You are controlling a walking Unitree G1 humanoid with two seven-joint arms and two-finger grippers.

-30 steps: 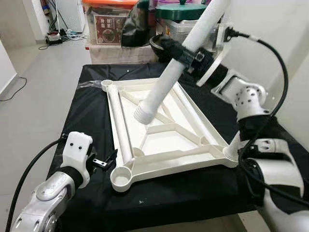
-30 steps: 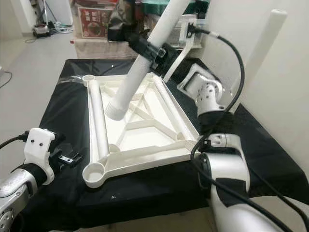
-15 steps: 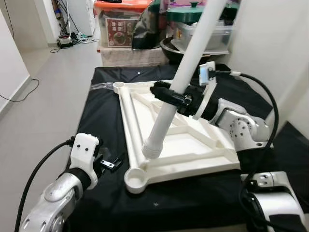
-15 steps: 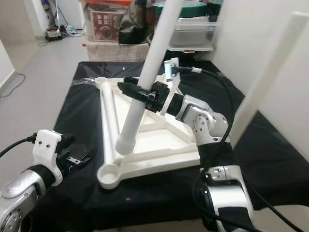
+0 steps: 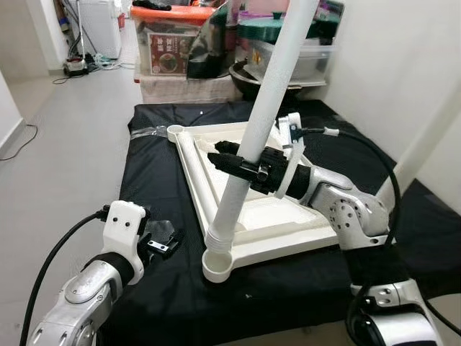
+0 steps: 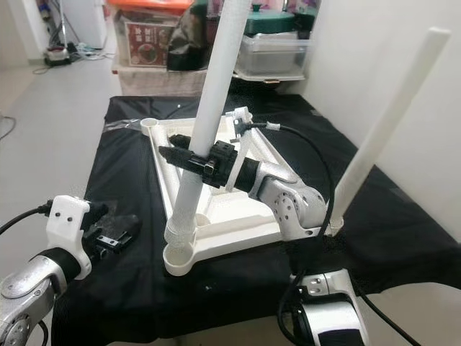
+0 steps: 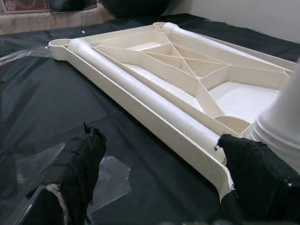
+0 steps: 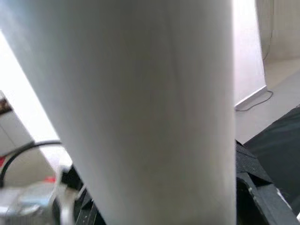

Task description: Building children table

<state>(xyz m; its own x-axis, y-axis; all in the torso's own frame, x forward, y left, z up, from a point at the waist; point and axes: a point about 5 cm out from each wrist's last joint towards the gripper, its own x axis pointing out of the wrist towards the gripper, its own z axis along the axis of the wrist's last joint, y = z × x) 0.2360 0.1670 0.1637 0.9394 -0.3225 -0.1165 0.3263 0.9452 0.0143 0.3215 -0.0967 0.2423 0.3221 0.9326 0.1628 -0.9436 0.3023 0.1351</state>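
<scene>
Left eye view: right gripper (image 5: pixel 245 167) fingers clamped on table leg (image 5: pixel 248 155), foot at corner socket (image 5: pixel 217 264). Left gripper (image 5: pixel 160 240) fingers open, idle at 9 o'clock. Risk: tilted leg jamming, shifting tabletop (image 5: pixel 281 216).

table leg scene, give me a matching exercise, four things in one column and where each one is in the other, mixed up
Things:
1. held table leg
2. second table leg
3. spare table leg
4. left claw

Places:
A. lying flat along an edge of the upturned tabletop
B. over the black cloth, beside the near corner socket
C. standing in the corner on the robot's right
D. gripped by the right claw, lower end at the near corner socket

Pairs: 1-D, 2-C, 3-A, 4-B
</scene>
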